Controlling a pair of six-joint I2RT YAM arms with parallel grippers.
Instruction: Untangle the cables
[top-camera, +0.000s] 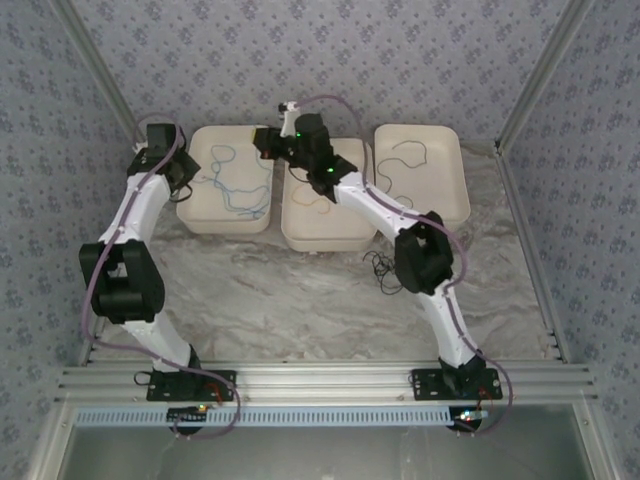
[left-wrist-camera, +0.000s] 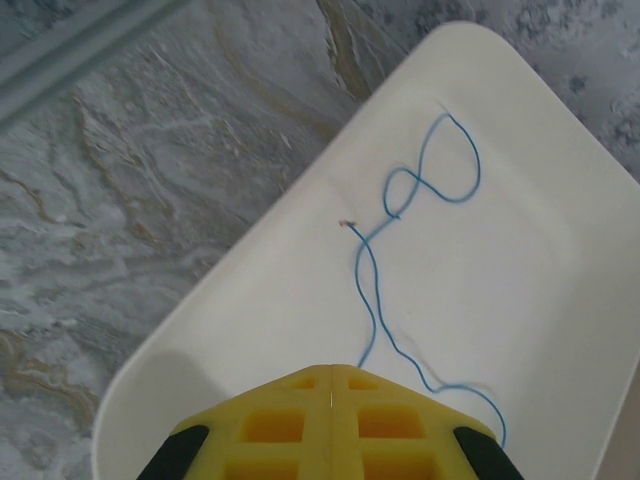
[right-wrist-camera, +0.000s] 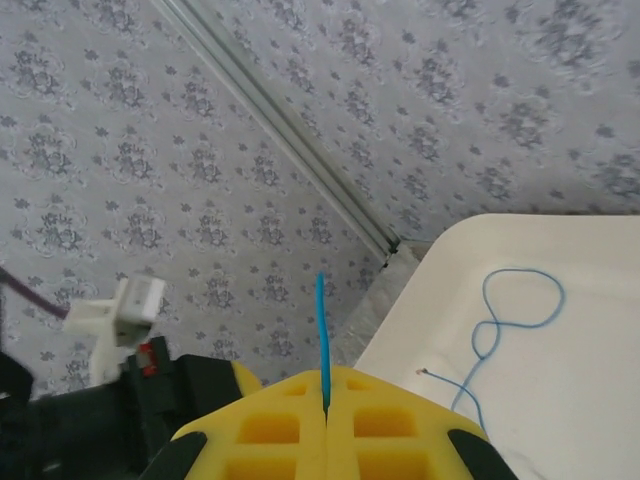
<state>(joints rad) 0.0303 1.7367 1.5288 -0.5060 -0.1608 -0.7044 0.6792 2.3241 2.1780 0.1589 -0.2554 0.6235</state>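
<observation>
The marble counter (top-camera: 300, 300) carries three cream trays along its far edge. The left tray (top-camera: 205, 140) holds the blue cables (top-camera: 235, 180), loosely looped. The middle tray (top-camera: 330, 235) holds a yellow-tan cable (top-camera: 303, 197), and the right tray (top-camera: 440, 195) a black cable (top-camera: 410, 150). A small black tangle (top-camera: 380, 268) lies on the bare counter right of its middle, beside the right arm (top-camera: 425, 260). The right jaws, near the far edge between the left and middle trays, are pinched on the end of a blue cable (right-wrist-camera: 321, 320), with a short stub poking out. The left jaws, over the left tray's left rim, are pressed together with nothing seen between them. The cables look light, limp and thin, so they are likely to slip and to snag at crossings. A free end, or a stretch clear of crossings, seems the best hold.
</observation>
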